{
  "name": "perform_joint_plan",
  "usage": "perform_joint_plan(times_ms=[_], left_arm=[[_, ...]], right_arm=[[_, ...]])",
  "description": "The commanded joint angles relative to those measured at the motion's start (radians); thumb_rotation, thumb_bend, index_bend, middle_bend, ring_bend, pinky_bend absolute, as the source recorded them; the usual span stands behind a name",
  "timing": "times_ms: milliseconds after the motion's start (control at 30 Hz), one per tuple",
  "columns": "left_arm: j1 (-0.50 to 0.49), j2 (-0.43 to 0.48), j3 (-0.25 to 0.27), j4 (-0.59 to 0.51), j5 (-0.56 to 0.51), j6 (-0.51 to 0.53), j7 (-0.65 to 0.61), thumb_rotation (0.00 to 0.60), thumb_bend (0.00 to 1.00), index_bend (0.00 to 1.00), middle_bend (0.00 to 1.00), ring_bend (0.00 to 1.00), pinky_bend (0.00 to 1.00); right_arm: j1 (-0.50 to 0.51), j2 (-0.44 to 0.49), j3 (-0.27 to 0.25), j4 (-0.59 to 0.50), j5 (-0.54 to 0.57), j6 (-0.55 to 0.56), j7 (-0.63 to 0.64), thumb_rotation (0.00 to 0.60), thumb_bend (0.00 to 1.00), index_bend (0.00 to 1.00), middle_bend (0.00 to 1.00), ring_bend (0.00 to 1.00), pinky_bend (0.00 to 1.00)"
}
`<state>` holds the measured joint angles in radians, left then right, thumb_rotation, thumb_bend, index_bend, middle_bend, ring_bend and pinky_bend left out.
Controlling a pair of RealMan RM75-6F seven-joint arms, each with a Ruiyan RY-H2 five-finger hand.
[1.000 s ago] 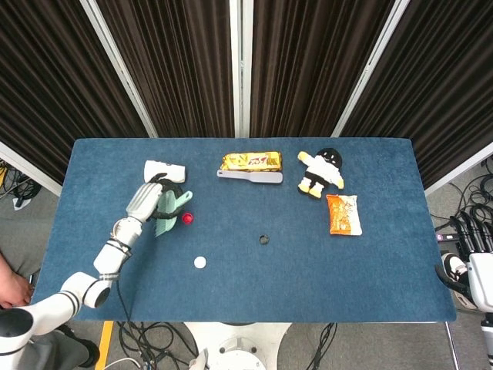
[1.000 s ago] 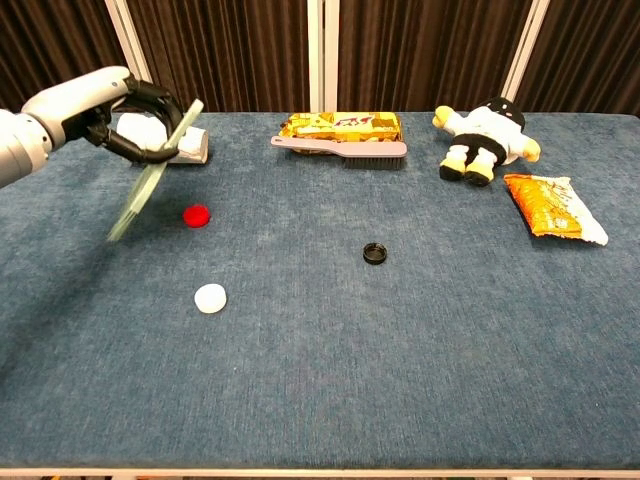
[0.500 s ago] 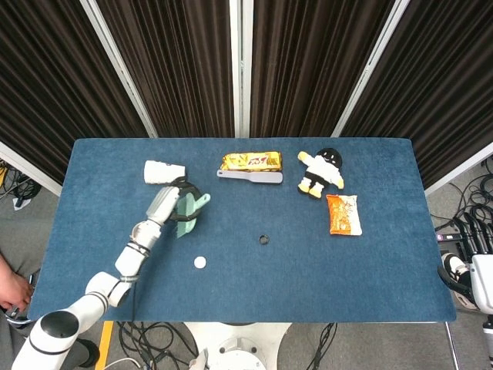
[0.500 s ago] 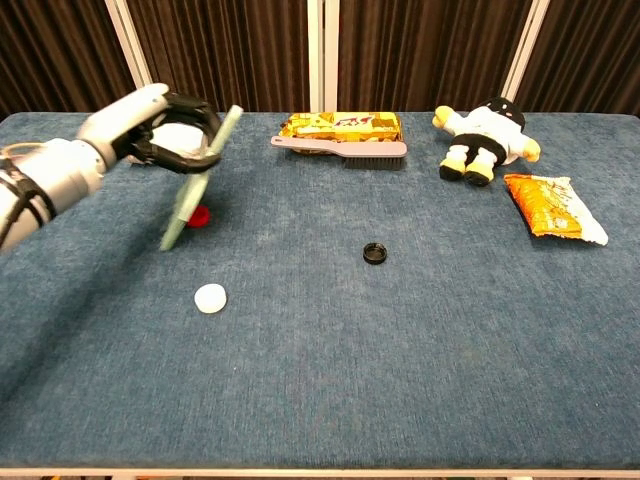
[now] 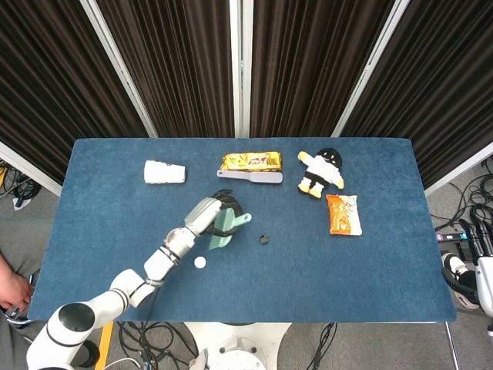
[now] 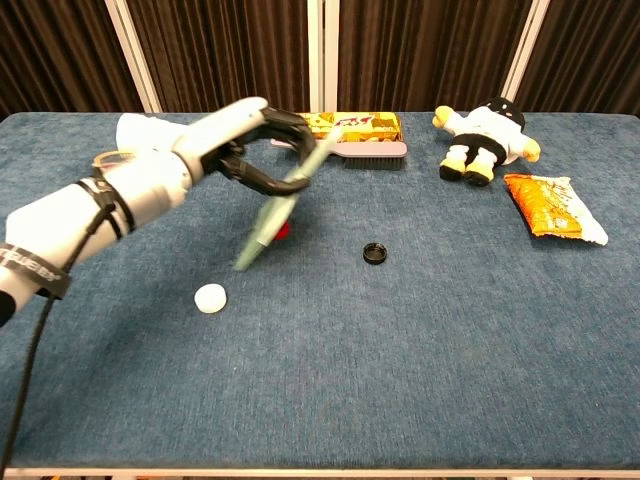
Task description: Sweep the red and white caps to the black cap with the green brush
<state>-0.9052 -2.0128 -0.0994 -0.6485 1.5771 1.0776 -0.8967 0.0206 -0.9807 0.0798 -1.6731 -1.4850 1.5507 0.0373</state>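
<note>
- White cap [image 6: 210, 296], flat round disc, is seen nearest on the napped blue table cloth [image 6: 420, 360].
- Green brush [image 6: 280, 205], thin pale plastic, is gripped tilted by the left hand [image 6: 240, 150]; fingers are curled round its handle.
- Red cap [image 6: 283, 229] is partly hidden behind the brush head.
- Black cap [image 6: 375, 253], a small ring, lies apart to the right.
- Right hand: seen only in the head view, at the right edge, beside the table.

The left hand [image 5: 206, 216] grips the green brush [image 5: 225, 229], whose handle tip points to the right. The white cap [image 5: 200, 262] lies just below the hand. The black cap [image 5: 264, 239] sits to its right, just past the brush, not touching it.
</note>
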Motion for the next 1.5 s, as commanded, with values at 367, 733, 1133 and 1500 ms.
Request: perform_joint_plan(times_ms=[367, 733, 1133, 1500], left_arm=[[-0.092, 0.018, -0.005, -0.18, 0.021, -0.059, 0.081, 0.6, 0.45, 0.53, 0.55, 0.3, 0.12], [-0.014, 0.074, -0.106, -0.284, -0.127, -0.028, 0.241, 0.6, 0.45, 0.52, 0.55, 0.3, 0.12], [0.237, 0.298, -0.085, -0.647, -0.317, 0.062, 0.5, 0.6, 0.46, 0.52, 0.55, 0.3, 0.12], [0.349, 0.224, 0.004, -0.694, -0.216, 0.235, 0.672, 0.6, 0.46, 0.52, 0.55, 0.3, 0.12]], right_arm=[[-0.013, -0.007, -0.002, 0.019, -0.008, 0.016, 0.025, 0.6, 0.16, 0.0, 0.01, 0.0, 0.0], [-0.002, -0.006, 0.005, 0.04, -0.015, 0.005, 0.046, 0.6, 0.16, 0.0, 0.01, 0.0, 0.0], [0.061, -0.004, 0.019, 0.074, -0.03, -0.07, 0.052, 0.6, 0.16, 0.0, 0.01, 0.0, 0.0], [0.09, 0.004, 0.025, 0.065, -0.021, -0.103, 0.034, 0.6, 0.16, 0.0, 0.01, 0.0, 0.0]])
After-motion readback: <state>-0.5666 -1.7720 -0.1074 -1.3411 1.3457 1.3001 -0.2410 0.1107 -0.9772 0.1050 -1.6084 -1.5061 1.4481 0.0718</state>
